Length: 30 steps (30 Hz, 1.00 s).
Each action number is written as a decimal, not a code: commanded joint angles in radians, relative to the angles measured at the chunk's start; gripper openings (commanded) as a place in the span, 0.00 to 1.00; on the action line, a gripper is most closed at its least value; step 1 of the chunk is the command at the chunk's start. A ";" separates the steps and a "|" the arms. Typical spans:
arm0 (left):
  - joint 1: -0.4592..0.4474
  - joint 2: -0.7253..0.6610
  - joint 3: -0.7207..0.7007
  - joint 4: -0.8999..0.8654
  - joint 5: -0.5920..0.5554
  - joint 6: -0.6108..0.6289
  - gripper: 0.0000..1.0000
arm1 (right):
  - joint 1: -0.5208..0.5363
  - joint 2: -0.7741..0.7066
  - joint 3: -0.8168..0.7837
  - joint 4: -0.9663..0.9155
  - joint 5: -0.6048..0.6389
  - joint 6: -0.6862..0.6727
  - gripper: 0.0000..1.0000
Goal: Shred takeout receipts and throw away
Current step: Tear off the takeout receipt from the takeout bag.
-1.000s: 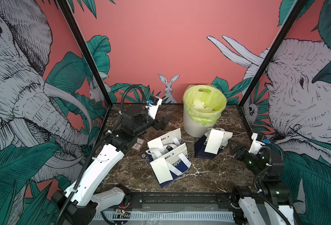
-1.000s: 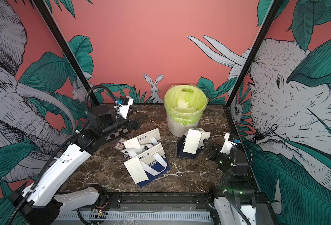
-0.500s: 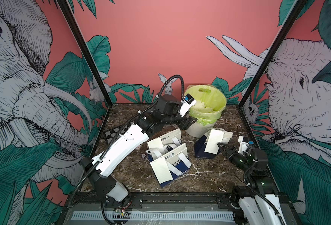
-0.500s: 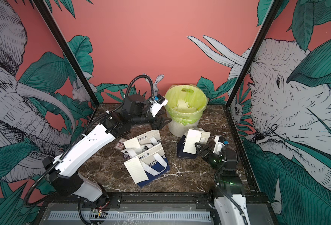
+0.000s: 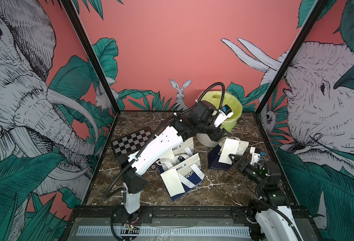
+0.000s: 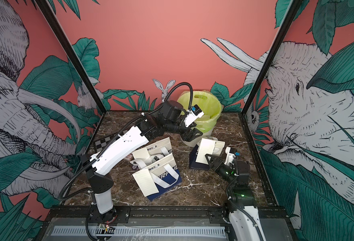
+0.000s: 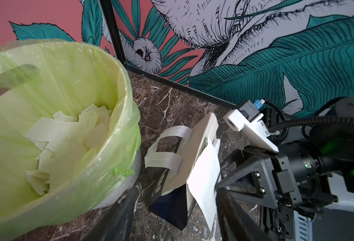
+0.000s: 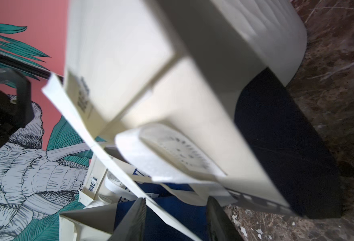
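At right of worktop [image 5: 224, 187]: receipt [image 5: 228, 151] draped on navy-white tote bag [image 5: 214, 162]; right gripper [image 8: 176, 200] jaws parted, straddling its edge, not clamped. Left gripper [image 5: 222, 135] wide, empty, above bag beside lined bin [image 5: 237, 106].

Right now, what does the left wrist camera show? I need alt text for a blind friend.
The right gripper, jaws open, reaches the edge of a white receipt leaning on a cream-and-navy tote bag on the marble table. Beside the bag stands a bin with a green liner, holding torn paper pieces.
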 commanded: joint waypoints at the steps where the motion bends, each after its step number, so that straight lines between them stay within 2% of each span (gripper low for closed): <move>1: -0.007 0.011 0.034 -0.023 0.040 -0.010 0.64 | 0.020 0.000 -0.006 0.105 0.013 0.055 0.48; 4: -0.009 0.025 0.034 0.000 0.050 -0.016 0.65 | 0.025 0.002 -0.006 0.123 0.012 0.058 0.46; 9: -0.009 0.027 0.026 0.007 -0.003 -0.009 0.66 | 0.033 -0.013 0.013 0.136 0.003 0.063 0.29; 12: -0.010 0.011 -0.006 0.030 -0.053 -0.005 0.67 | 0.035 -0.033 0.019 0.137 0.014 0.071 0.25; 14: -0.010 -0.004 -0.036 0.048 -0.086 -0.003 0.68 | 0.035 -0.047 0.019 0.149 0.025 0.087 0.18; 18: -0.010 -0.032 -0.077 0.070 -0.145 0.005 0.71 | 0.035 -0.067 0.017 0.188 0.030 0.106 0.19; 20: -0.010 -0.052 -0.115 0.098 -0.162 0.004 0.71 | 0.036 -0.076 0.018 0.202 0.037 0.107 0.29; 21: -0.010 -0.060 -0.130 0.108 -0.162 0.005 0.71 | 0.036 -0.078 0.019 0.208 0.042 0.107 0.30; 25: -0.010 -0.085 -0.181 0.131 -0.146 0.005 0.71 | 0.037 -0.046 0.019 0.257 0.048 0.114 0.27; 30: -0.007 -0.107 -0.230 0.143 -0.179 0.018 0.71 | 0.039 0.043 0.038 0.357 0.042 0.137 0.27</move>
